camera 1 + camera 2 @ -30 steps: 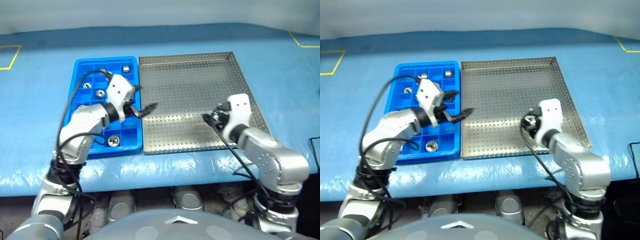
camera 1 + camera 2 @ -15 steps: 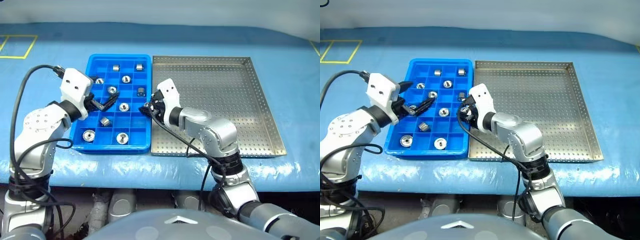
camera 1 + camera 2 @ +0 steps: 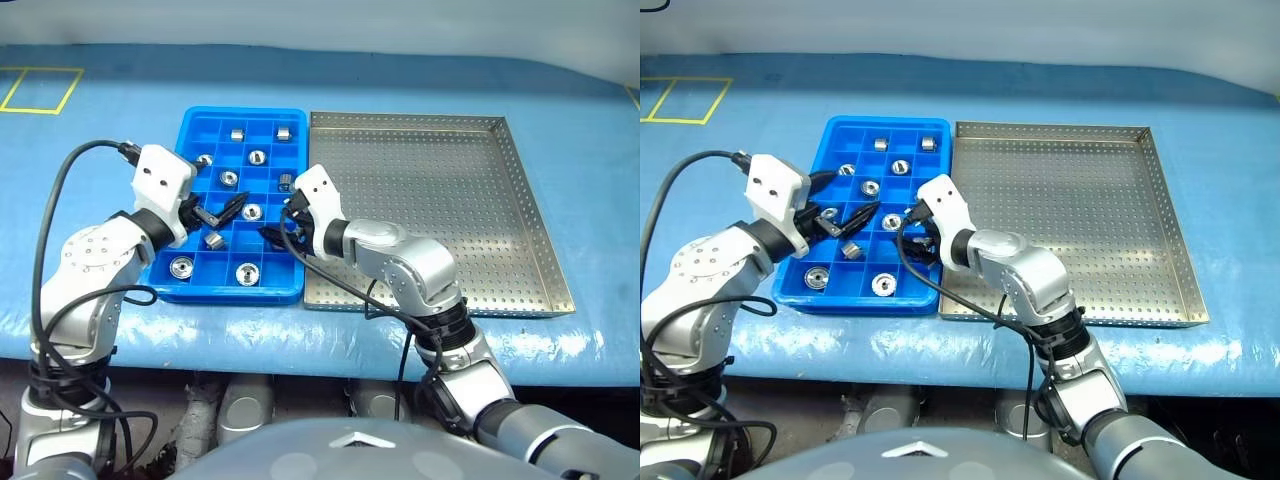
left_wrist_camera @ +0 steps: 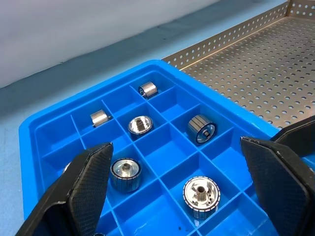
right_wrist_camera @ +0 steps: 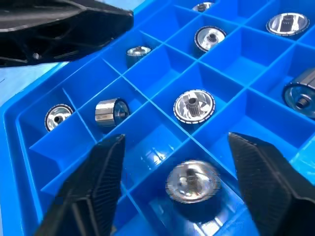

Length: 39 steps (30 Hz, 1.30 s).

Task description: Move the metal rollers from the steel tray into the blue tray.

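both pincers apart over blue tray: left pincer, right pincer at its right rim

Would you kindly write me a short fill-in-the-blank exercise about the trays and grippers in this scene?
1. The metal rollers lie in the compartments of the ____ tray.
2. The perforated floor of the steel tray holds ____ rollers.
3. The right gripper hangs over a roller with its jaws ____.
4. The left gripper is over the blue tray with its jaws ____.

Missing words: blue; no; open; open
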{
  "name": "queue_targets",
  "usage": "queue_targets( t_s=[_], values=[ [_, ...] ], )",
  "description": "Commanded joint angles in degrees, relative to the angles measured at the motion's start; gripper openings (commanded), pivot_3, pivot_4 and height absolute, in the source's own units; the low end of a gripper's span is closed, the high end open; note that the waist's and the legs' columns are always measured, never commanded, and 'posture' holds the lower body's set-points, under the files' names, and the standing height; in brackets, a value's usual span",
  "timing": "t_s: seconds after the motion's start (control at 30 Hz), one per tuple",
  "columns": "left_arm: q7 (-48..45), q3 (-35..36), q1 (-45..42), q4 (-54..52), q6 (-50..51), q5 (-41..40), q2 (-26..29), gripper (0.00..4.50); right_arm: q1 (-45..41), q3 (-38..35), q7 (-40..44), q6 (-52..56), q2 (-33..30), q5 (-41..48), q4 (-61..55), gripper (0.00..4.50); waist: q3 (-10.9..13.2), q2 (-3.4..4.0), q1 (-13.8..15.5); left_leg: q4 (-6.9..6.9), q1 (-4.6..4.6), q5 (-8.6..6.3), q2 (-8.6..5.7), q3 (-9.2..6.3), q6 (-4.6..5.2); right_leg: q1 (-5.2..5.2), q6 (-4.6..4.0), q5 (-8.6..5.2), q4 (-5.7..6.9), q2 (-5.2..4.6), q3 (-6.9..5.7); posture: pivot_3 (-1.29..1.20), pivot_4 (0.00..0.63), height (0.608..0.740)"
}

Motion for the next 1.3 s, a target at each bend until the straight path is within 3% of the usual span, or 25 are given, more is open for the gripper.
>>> queue_targets(
  t_s=[0.03, 0.13, 0.23, 0.33, 0.47, 0.5, 0.67, 1.3],
  values=[
    [-0.2, -1.3, -1.5, -0.2, -0.7, -0.7, -1.1, 4.5, 0.5, -2.1, -0.2, -3.9, 0.3, 0.3, -5.4, 3.61, 0.0, 0.0, -0.1, 0.0, 0.0, 0.0, 0.0, 0.0, 0.0, 0.0, 0.0, 0.0, 0.0, 0.0, 0.0, 0.09, 0.15, 0.74],
    [-1.0, -3.2, -2.1, 0.3, -1.2, -2.0, -3.8, 4.5, 2.9, -6.0, -0.9, -5.5, -1.0, 1.1, -9.8, 3.61, 0.0, -0.01, 0.0, 0.0, -0.02, 0.0, 0.0, 0.0, 0.0, 0.0, 0.0, 0.0, -0.01, -0.01, -0.01, 0.06, 0.15, 0.74],
    [-1.8, -7.0, -2.5, 1.6, -2.6, -0.9, -5.3, 4.5, 7.9, -11.0, -2.4, -5.8, -6.8, -0.8, -15.0, 3.61, 0.0, -0.03, 0.0, 0.02, -0.03, 0.0, -0.04, 0.0, 0.0, 0.05, 0.01, 0.0, -0.08, -0.05, 0.0, 0.03, 0.15, 0.74],
    [-3.9, -9.8, -3.0, 2.6, -4.1, -1.2, -6.1, 4.5, 14.1, -18.4, 0.5, -3.5, -12.1, 3.4, -19.2, 3.61, 0.0, -0.03, -0.2, 0.04, -0.05, 0.0, -0.12, 0.0, 0.0, 0.1, 0.03, 0.01, -0.16, -0.12, 0.0, -0.01, 0.15, 0.74],
    [-5.6, -12.1, -3.9, 4.5, -5.1, -0.5, -6.3, 4.5, 20.8, -22.3, 4.5, -3.9, -19.8, 4.9, -21.5, 4.47, 0.0, 0.0, -1.6, 0.0, -0.02, -0.02, -0.07, 0.0, 0.03, 0.09, 0.04, -0.02, -0.14, -0.06, 0.02, -0.03, 0.15, 0.74],
    [-5.9, -12.4, -4.2, 5.0, -5.4, -0.5, -6.4, 4.5, 21.5, -23.2, 5.1, -4.0, -20.8, 5.5, -21.7, 4.47, 0.0, 0.0, -2.1, 0.0, 0.02, -0.02, -0.03, 0.02, 0.04, 0.09, 0.18, -0.11, -0.12, -0.02, 0.03, -0.05, 0.15, 0.74],
    [-7.2, -13.0, -5.0, 6.8, -6.4, -0.4, -6.5, 4.5, 21.1, -25.6, 4.6, -5.4, -21.3, 6.8, -20.8, 4.47, 0.0, 0.01, -3.8, 0.08, 0.13, -0.01, 0.04, 0.05, 0.06, 0.1, 0.28, -0.16, 0.11, 0.1, 0.1, -0.05, 0.15, 0.74],
    [-5.8, -12.8, -5.0, 7.9, -6.4, 1.8, -6.7, 4.5, 17.0, -21.6, 2.8, -8.9, -18.7, 5.6, -18.2, 4.47, 0.0, 0.0, -2.7, 0.21, 0.05, -0.01, -0.02, 0.05, 0.06, 0.12, 0.34, -0.13, 0.06, 0.03, 0.1, -0.01, 0.15, 0.74]
  ],
)
